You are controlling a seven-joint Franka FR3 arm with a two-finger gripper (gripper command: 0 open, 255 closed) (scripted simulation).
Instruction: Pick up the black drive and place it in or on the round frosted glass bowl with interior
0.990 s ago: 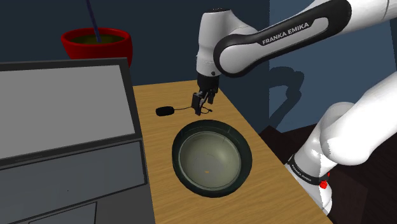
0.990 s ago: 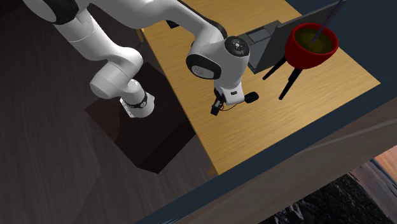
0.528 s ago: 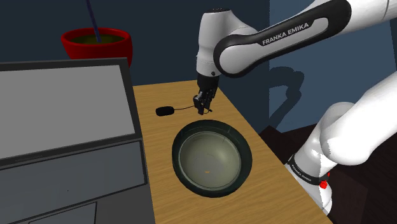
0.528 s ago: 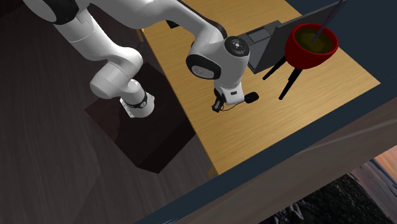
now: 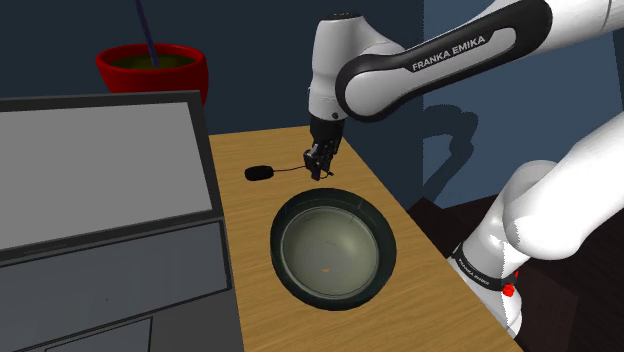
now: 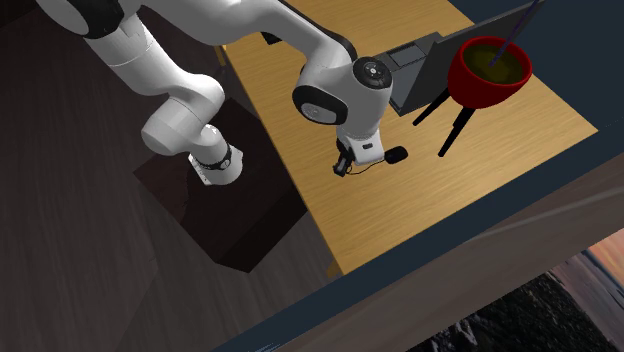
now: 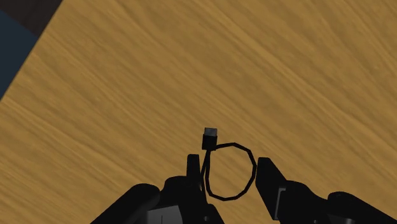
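Note:
The black drive has a small oval body point(image 5: 259, 173) lying on the wooden table point(image 5: 245, 150), and a thin cable runs from it to my gripper point(image 5: 318, 172). In the wrist view the cable's loop and plug point(image 7: 210, 137) sit between my fingers, and both fingers press on the loop. My gripper point(image 7: 228, 169) is shut on that cable loop, just above the tabletop. The round bowl point(image 5: 278, 228), dark-rimmed with a pale frosted inside, stands on the table just nearer the stand than the gripper. From the second exterior view, the drive body point(image 6: 397, 154) lies beside the gripper point(image 6: 342, 170).
A large open grey laptop takes up the shoulder view's left. Behind it a red pot point(image 5: 152, 66) with a stick in it stands on dark tripod legs point(image 6: 452, 125). The table's edge point(image 5: 400, 205) runs close beside the gripper, with dark floor beyond.
The fingers stood apart a second ago and have closed onto the cable loop. The arm, the drive body and the bowl have stayed put.

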